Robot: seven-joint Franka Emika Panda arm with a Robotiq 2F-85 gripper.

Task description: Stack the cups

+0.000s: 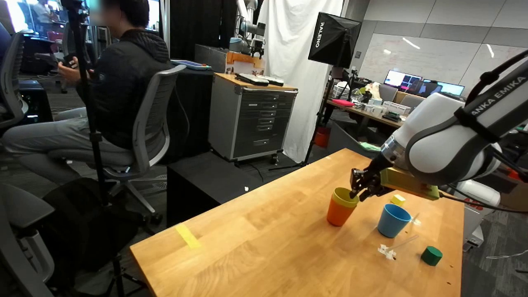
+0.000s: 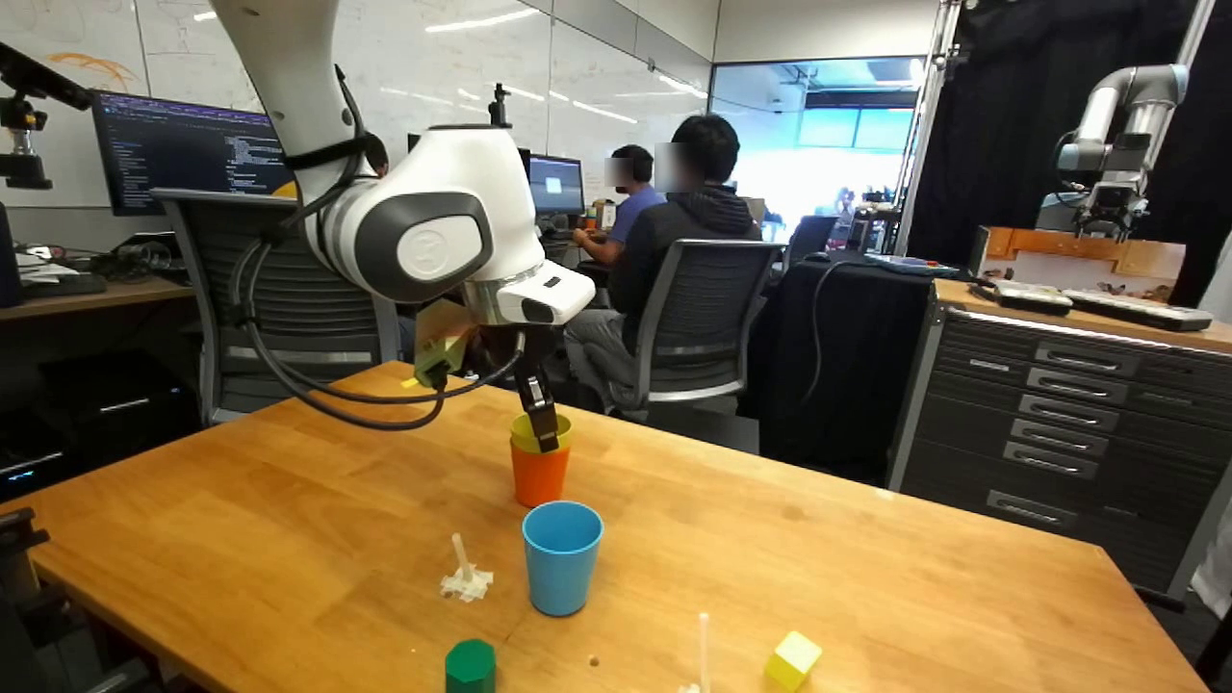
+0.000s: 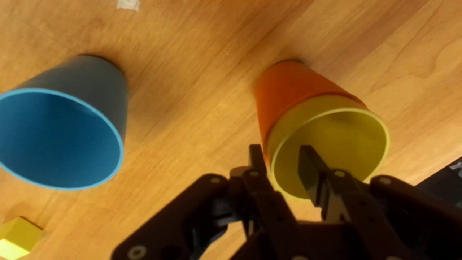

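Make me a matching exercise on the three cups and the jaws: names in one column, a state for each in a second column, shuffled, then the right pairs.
Column one
1. Yellow cup
2. Red-orange cup
3. Light blue cup
4. Jaws

Column two
A. Stands upright, apart from the other cups
B. Parted, one finger within a cup's mouth and one outside it
C. Nested in another cup, its rim showing above
D. Has another cup set inside it

Right pairs
1-C
2-D
3-A
4-B
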